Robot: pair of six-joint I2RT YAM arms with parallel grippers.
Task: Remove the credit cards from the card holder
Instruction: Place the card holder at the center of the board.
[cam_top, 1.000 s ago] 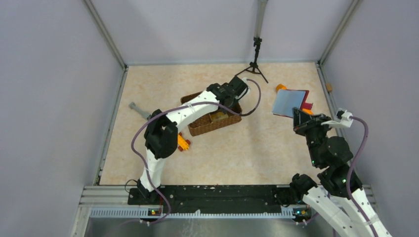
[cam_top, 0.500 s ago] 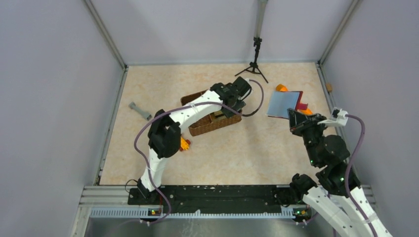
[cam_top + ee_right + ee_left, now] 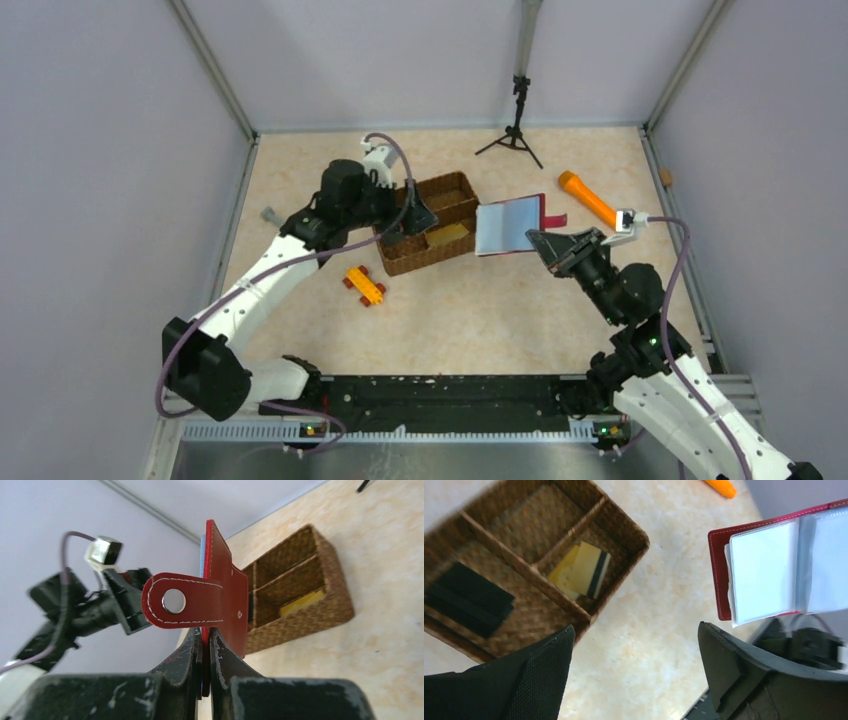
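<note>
The dark red card holder (image 3: 508, 227) hangs open above the table, just right of the basket, its pale inner pockets (image 3: 769, 570) facing up. My right gripper (image 3: 206, 635) is shut on its lower edge, below the strap tab (image 3: 175, 600). The two credit cards lie in the wicker basket (image 3: 624, 525). The black card (image 3: 469, 599) lies in one compartment, and the tan-gold card (image 3: 584, 572) lies in the one beside it. My left gripper (image 3: 634, 630) hovers open and empty over the basket's left end (image 3: 412, 218).
An orange-yellow toy car (image 3: 364, 285) lies in front of the basket. An orange stick-shaped object (image 3: 587, 198) rests at the back right, a small tripod (image 3: 515, 130) at the back wall, and a grey tool (image 3: 270, 213) at the left.
My left gripper opened and swung from the basket's right end to its left end. The right gripper carried the open card holder leftward towards the basket, uncovering the orange object.
</note>
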